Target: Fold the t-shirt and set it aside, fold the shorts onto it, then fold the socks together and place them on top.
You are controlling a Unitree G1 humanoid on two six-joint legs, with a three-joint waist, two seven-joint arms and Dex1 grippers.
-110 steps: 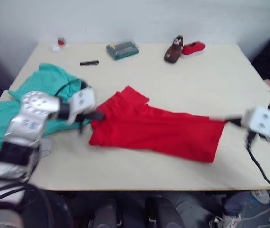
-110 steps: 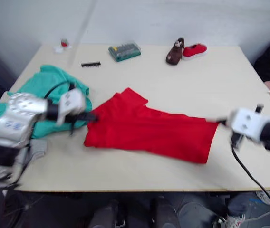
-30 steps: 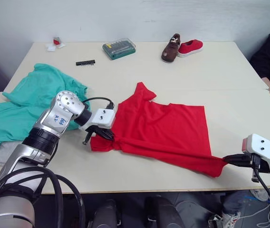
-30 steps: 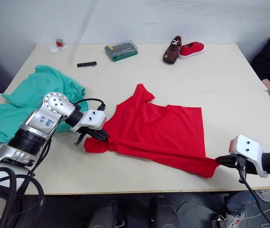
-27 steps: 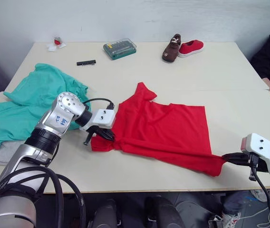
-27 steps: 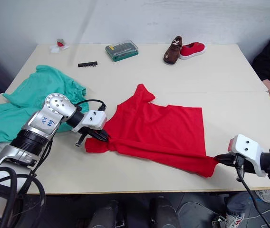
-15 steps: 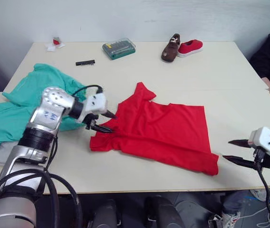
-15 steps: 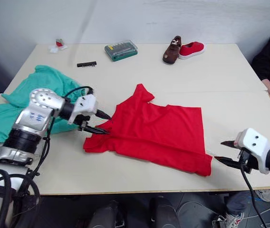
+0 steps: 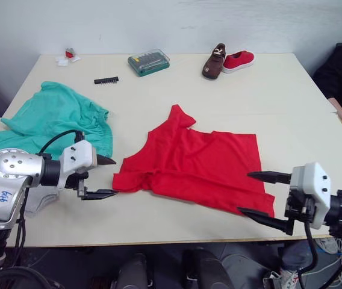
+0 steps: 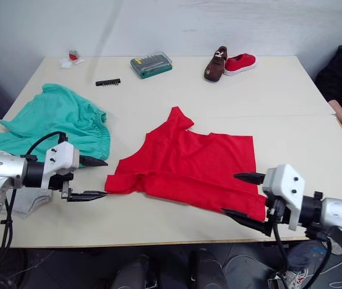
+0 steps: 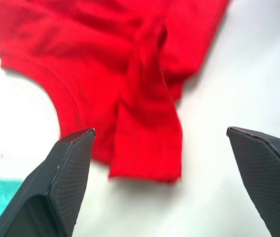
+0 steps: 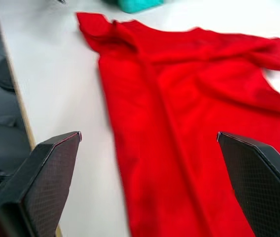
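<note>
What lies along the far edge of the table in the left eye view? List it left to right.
Small red and white item → black comb-like strip → green bit case → brown shoe → red shoe.

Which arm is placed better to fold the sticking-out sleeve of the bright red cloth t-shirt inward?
Probably the left. The open left gripper sits beside the bright red cloth t-shirt at its sleeve end, while the open right gripper is at the opposite hem corner.

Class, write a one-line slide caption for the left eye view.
Open left gripper and right gripper flank the part-folded t-shirt.
</note>
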